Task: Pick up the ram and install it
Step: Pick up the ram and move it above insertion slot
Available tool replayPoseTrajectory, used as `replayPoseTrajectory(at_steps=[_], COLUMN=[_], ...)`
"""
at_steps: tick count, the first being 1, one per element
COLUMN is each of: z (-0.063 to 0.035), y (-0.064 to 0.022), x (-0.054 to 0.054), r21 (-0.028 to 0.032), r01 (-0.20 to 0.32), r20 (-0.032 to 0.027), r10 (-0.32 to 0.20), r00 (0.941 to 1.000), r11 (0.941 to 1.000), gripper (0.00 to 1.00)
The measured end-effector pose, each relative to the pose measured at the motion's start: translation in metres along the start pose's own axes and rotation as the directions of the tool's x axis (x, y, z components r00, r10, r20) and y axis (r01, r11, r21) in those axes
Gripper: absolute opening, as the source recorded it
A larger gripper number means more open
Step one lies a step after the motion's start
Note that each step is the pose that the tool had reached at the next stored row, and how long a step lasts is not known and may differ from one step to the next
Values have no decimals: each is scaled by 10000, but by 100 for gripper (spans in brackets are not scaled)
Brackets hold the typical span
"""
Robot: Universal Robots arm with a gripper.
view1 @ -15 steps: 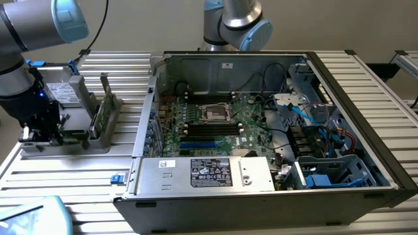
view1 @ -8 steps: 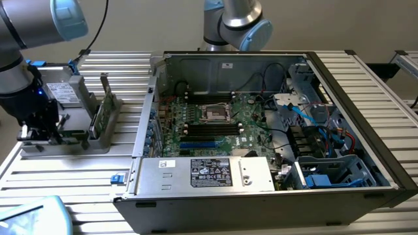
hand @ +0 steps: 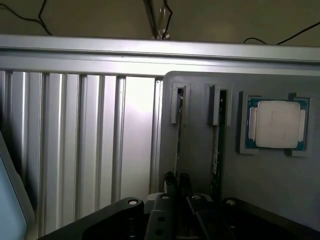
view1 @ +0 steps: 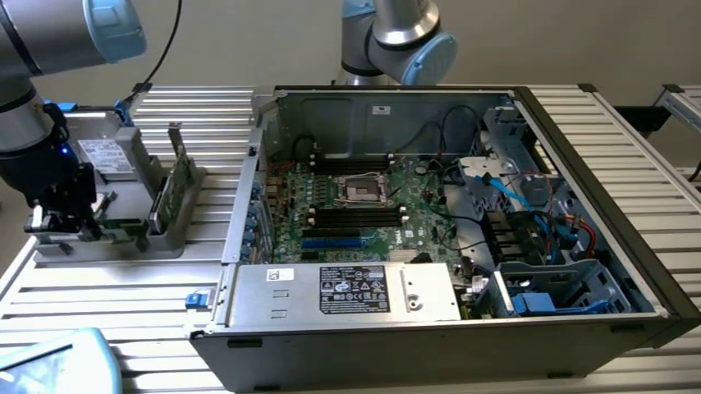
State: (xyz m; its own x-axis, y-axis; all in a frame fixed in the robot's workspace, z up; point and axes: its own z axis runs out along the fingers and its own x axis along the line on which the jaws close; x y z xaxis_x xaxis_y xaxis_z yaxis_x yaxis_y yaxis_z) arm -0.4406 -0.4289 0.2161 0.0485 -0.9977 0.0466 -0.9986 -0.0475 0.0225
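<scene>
Wrist view: the claw [hand: 177, 181] looks clenched on the ram [hand: 178, 142], which is seated in its holder.

Up close we see the ram standing on edge in a slot of the grey fixture [hand: 260, 185]. The dark fingers [hand: 170, 179] sit tight on either side of it, a second stick [hand: 216, 150] fills the next slot, and the processor chip [hand: 277, 125] lies flat beyond. From the exterior view we gain the wider layout: the arm [view1: 33, 123] is low over the fixture at the exterior view's left. The open computer case [view1: 613, 164] sits well apart on the worktop [view1: 131, 287], motherboard [view1: 350, 205] facing up.

Plain beige wall [view1: 241, 41] behind a ribbed aluminium table [view1: 110, 287].
</scene>
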Motion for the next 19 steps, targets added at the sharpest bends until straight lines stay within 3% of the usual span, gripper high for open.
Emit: replayPoseTrajectory(at_steps=[9, 15, 19], z=[-113, -256, -368], y=[1, -17, -80], x=[-6, 1, 9], r21=[-28, -66, -113], r01=[101, 132, 142], r20=[-129, -157, -155], r10=[-101, -133, -144], r00=[9999, 9998, 9998], r11=[9999, 9999, 9998], gripper=[14, 14, 14])
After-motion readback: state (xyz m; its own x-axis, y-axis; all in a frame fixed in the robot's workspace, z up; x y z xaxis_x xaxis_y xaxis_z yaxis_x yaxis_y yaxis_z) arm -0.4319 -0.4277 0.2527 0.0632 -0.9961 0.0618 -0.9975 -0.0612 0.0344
